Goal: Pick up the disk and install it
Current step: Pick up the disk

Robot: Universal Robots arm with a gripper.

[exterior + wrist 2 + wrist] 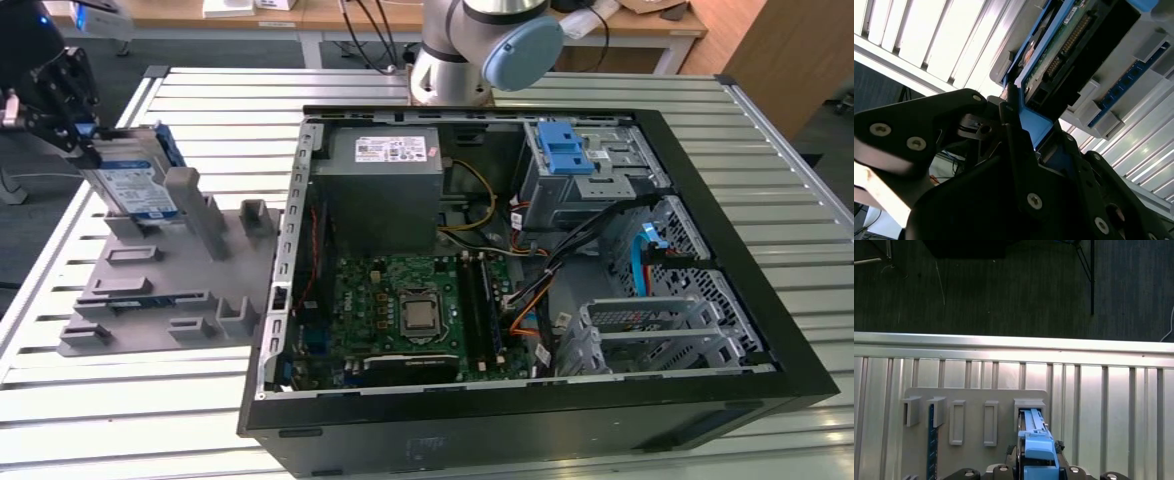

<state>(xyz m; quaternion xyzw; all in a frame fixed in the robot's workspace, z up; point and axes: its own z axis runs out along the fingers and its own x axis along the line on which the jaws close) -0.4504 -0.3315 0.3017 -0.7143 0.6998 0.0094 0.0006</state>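
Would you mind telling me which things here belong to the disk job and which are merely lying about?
Job in hand: the disk, upright in the grey holder; the gripper, shut on its blue carrier; the open computer case.

Just lying about: power supply, motherboard, blue latch, cables, slatted table.

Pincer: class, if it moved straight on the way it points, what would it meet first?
The disk, standing on edge in the grey rack, right at the tip of the pincer; exact depth is hard to judge.
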